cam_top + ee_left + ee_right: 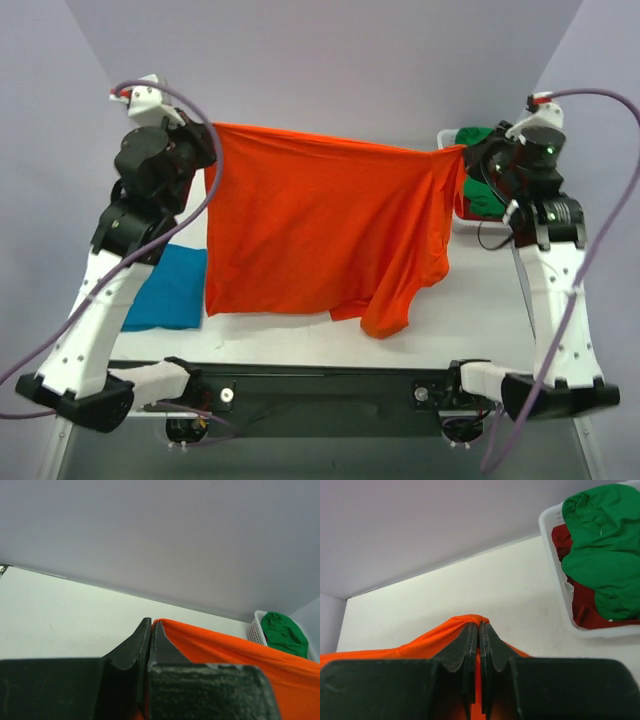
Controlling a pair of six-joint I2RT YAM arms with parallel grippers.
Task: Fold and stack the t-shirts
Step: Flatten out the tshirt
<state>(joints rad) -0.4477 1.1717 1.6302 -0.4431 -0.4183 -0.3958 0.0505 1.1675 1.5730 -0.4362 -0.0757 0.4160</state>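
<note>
So the orange t-shirt [320, 225] is strung up in the air between the two arms like laundry on a line. The left gripper [151, 622] is pinched fully closed on the shirt's top left corner. In its wrist view the orange fabric comes out right at the fingertips and runs off to the right. The right gripper [479, 625] is clamped tight on the opposite top corner, and from its wrist camera you can see a little peak of orange cloth poking up just past the tips, squeezed between both fingers.

The top edge slopes a bit lower toward the right. The body hangs down over the white table [480, 330], and on the right side the cloth bunches into folds, with one piece drooping lower than the rest of the hem. Can't tell if the bottom touches the table.

A teal t-shirt [170, 290] lies flat on the table by the left arm, partly hidden behind it. The white basket [555, 570] sits in the far right corner with a green t-shirt [602, 545] heaped on a dark red t-shirt [582, 605]
</note>
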